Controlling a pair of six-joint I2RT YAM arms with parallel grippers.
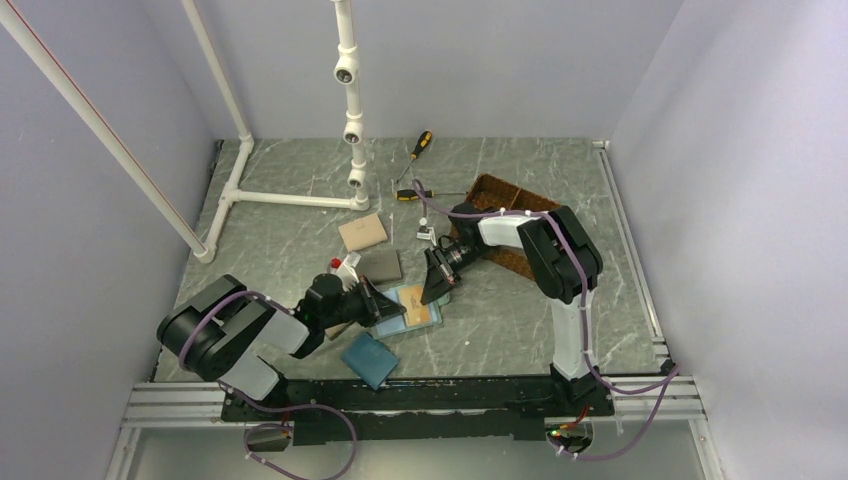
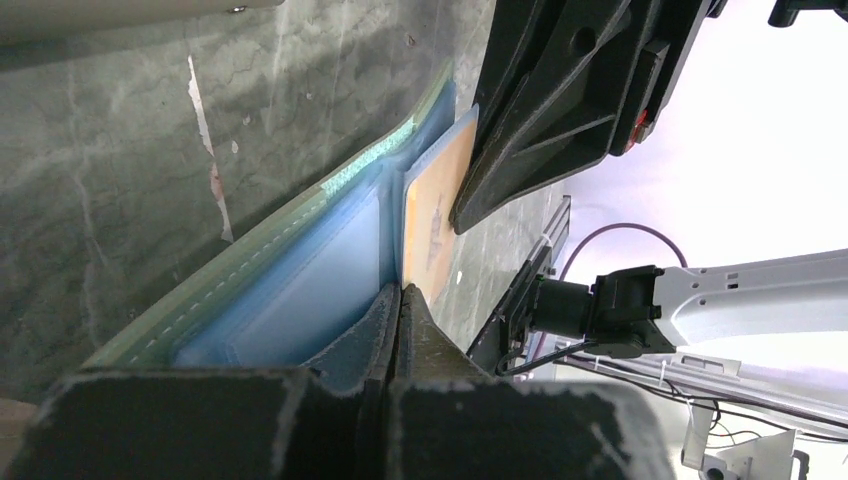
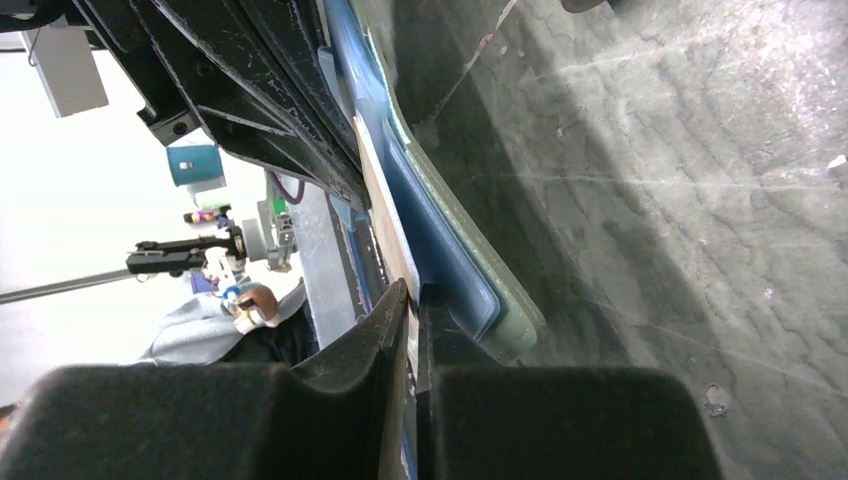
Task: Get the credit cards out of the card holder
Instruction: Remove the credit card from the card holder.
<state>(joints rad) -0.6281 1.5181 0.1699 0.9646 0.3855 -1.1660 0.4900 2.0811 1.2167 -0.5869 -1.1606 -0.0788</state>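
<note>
Grey marbled desk [image 1: 520, 320] was seen bearing the sage-green bifold card holder [image 1: 392, 322], laid open near its middle. The left jaws were closed at its inner pocket edge. The orange-tan rectangular card [image 1: 418, 312], lengthwise toward the right jaws, was pinched at its near end by them; a rightward pull was judged due.

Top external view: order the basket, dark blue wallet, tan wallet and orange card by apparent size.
1. Basket, though partly hidden.
2. Dark blue wallet.
3. Tan wallet, slightly smaller but farther off, so unsure.
4. Orange card, partly covered.
</note>
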